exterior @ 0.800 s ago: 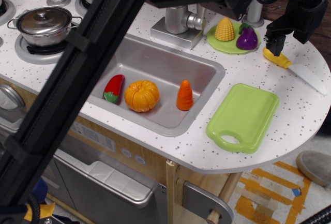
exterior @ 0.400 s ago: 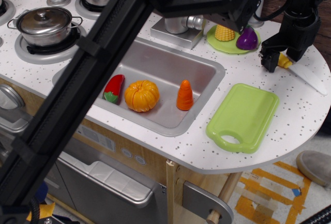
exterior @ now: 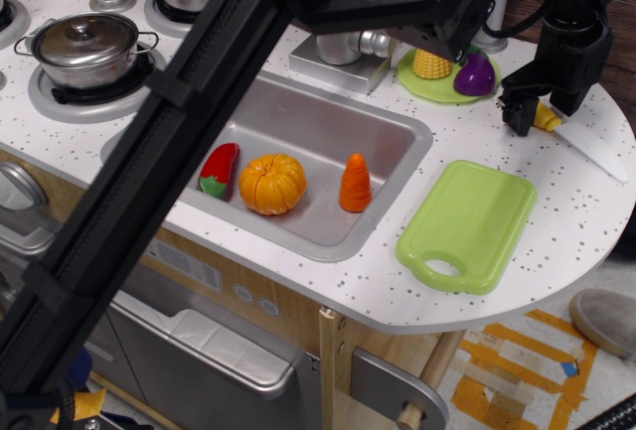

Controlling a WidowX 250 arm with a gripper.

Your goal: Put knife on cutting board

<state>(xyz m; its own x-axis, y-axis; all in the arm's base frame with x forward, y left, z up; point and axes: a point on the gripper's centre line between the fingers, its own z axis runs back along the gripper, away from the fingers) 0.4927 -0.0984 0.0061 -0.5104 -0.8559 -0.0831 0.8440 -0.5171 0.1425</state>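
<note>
The knife (exterior: pixel 588 144) lies on the white counter at the far right, with its yellow handle (exterior: pixel 548 117) toward the sink and its white blade pointing right. My gripper (exterior: pixel 539 114) is down at the handle, with one black finger (exterior: pixel 517 115) on its left end and the other behind it. I cannot tell whether the jaws have closed on the handle. The lime-green cutting board (exterior: pixel 467 223) lies bare on the counter in front of the gripper, near the front edge, with its handle hole toward me.
A round green plate (exterior: pixel 434 87) with a toy corn cob (exterior: pixel 430 61) and an eggplant (exterior: pixel 475 74) stands left of the gripper. The sink (exterior: pixel 388 142) holds a pepper, a pumpkin and a carrot. The arm's black link (exterior: pixel 149 152) crosses the foreground. A faucet and pots stand behind.
The gripper came down from above the knife's handle onto it. Since the last frame it has barely moved. The knife has stayed in place on the counter.
</note>
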